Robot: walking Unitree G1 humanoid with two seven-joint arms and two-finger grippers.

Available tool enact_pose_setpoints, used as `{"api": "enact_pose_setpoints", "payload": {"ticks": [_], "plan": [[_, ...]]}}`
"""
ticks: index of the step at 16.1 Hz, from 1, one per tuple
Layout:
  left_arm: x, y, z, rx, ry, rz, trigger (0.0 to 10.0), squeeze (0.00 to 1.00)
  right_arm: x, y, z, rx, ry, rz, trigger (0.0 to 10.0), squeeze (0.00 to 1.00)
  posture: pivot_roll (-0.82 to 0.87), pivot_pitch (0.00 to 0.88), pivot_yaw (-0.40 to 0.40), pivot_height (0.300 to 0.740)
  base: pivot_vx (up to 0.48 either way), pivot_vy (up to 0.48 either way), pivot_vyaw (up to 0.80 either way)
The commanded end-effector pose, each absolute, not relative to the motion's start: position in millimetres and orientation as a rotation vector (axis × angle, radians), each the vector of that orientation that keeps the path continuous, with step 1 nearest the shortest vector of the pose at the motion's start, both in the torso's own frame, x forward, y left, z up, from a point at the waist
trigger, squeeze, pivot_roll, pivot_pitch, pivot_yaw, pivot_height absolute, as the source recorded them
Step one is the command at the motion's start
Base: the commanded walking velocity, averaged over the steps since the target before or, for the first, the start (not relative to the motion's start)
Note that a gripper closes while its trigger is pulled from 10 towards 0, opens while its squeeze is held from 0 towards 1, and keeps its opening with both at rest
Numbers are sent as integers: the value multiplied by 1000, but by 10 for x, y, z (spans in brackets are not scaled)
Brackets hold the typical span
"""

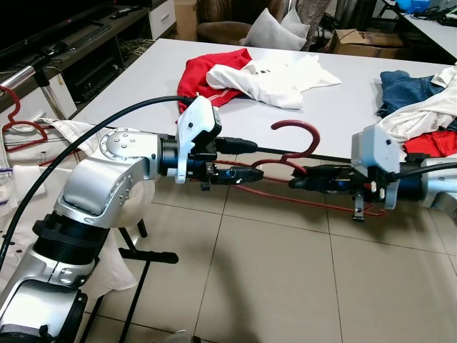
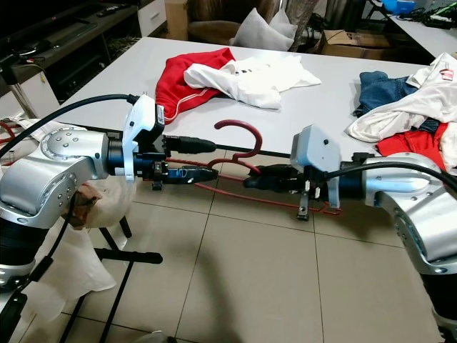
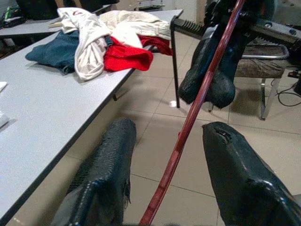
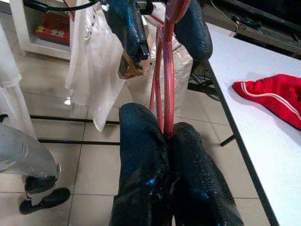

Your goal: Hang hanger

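1. We see the red hanger (image 1: 285, 161) held level above the floor tiles, just in front of the worktop (image 1: 343, 107) edge.
2. The right end effector (image 1: 296, 182) is clenched on the hanger near its hook.
3. The left end effector (image 1: 253, 161) is released, its fingers (image 3: 106, 174) spread either side of the hanger's bar.
4. Clothes (image 1: 257, 75) lie on the worktop.

Red hanger (image 3: 188, 127) between spread left gripper (image 3: 164, 155) fingers

Red hanger (image 4: 165, 70) base behind right gripper (image 4: 170, 136)
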State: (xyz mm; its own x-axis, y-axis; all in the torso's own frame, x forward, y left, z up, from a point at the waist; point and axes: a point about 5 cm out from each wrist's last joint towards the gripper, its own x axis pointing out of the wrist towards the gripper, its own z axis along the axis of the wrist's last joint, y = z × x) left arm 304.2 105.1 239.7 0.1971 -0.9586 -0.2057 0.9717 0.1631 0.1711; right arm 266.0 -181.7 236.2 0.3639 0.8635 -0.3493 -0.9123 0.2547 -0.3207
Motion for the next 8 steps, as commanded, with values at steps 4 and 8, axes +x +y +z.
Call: {"api": "enact_pose_setpoints", "payload": {"ticks": [4, 8], "plan": [[3033, 1009, 2421, 326, 25, -1411, 0, 0, 2686, -1752, 2479, -538, 42, 1220, 10000, 0, -151, 0, 17, 719, 0, 0, 0], [3028, 1016, 2424, 339, 19, -1419, 0, 0, 2701, -1739, 2492, -537, 30, 1220, 10000, 0, -151, 0, 18, 719, 0, 0, 0]]}}
